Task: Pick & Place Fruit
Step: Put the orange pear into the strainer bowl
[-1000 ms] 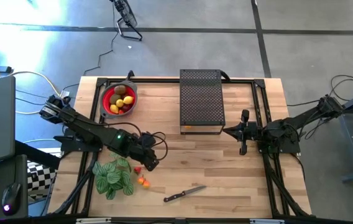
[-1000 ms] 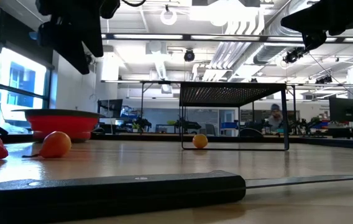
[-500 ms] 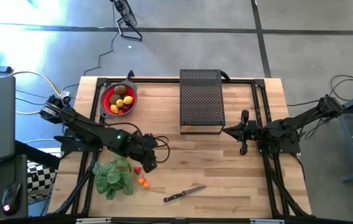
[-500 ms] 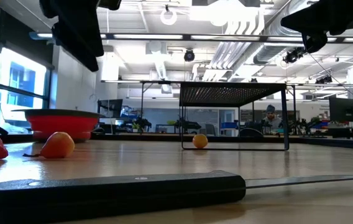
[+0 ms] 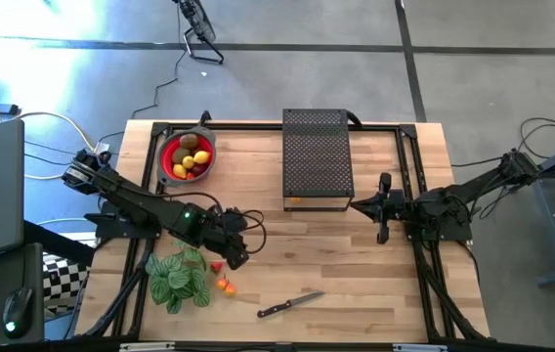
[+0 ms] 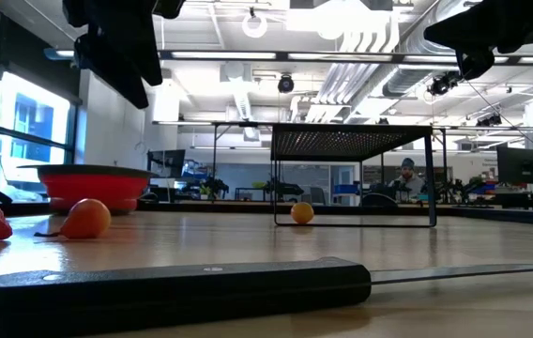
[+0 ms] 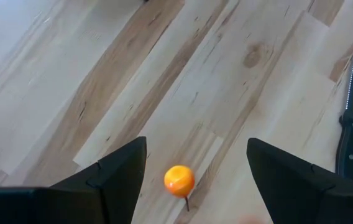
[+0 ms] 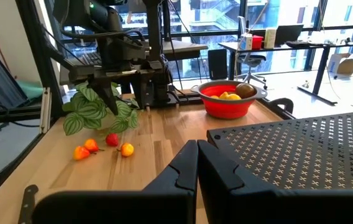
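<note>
A red bowl (image 5: pixel 188 156) at the far left of the table holds several fruit, yellow, red and brown. Loose small fruit lie near the striped plant (image 5: pixel 180 279): a red one (image 5: pixel 216 266) and orange ones (image 5: pixel 225 286). My left gripper (image 5: pixel 236 252) hovers open above them. In the left wrist view one orange fruit (image 7: pixel 179 180) lies on the wood below and between the spread fingers (image 7: pixel 196 143), untouched. Another orange fruit (image 6: pixel 301 212) rests under the black mesh stand (image 5: pixel 317 159). My right gripper (image 5: pixel 361 205) waits shut beside the stand, raised and level.
A black-handled knife (image 5: pixel 289 305) lies near the table's front edge, to the right of the loose fruit. The mesh stand fills the far middle. Bare wood lies between the stand and the knife. A person sits in the room beyond the table (image 6: pixel 411 176).
My left gripper has rolled a little about its own axis while staying in place above the loose fruit, still open.
</note>
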You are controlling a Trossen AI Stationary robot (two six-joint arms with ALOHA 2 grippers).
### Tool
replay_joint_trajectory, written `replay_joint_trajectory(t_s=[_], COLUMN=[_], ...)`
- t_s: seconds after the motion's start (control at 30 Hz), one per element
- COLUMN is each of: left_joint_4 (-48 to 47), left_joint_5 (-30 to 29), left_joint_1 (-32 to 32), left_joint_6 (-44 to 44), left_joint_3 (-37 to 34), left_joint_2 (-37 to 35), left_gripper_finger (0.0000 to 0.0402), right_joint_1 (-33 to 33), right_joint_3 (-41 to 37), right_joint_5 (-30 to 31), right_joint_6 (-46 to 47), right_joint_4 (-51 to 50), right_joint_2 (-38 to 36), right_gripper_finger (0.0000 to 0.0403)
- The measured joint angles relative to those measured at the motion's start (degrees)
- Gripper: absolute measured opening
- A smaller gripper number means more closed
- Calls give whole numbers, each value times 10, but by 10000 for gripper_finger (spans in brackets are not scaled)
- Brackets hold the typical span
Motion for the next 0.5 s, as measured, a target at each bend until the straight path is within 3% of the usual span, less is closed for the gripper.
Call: replay_joint_trajectory(t_s=[0.5], left_joint_4=[12], left_joint_5=[-5], left_joint_1=[-3], left_joint_6=[-26], left_joint_3=[0], left_joint_2=[16], left_gripper_finger=[274], right_joint_1=[0], right_joint_3=[0], right_joint_5=[0], right_joint_6=[-11], right_joint_4=[-9], right_joint_2=[0], right_gripper_finger=[3])
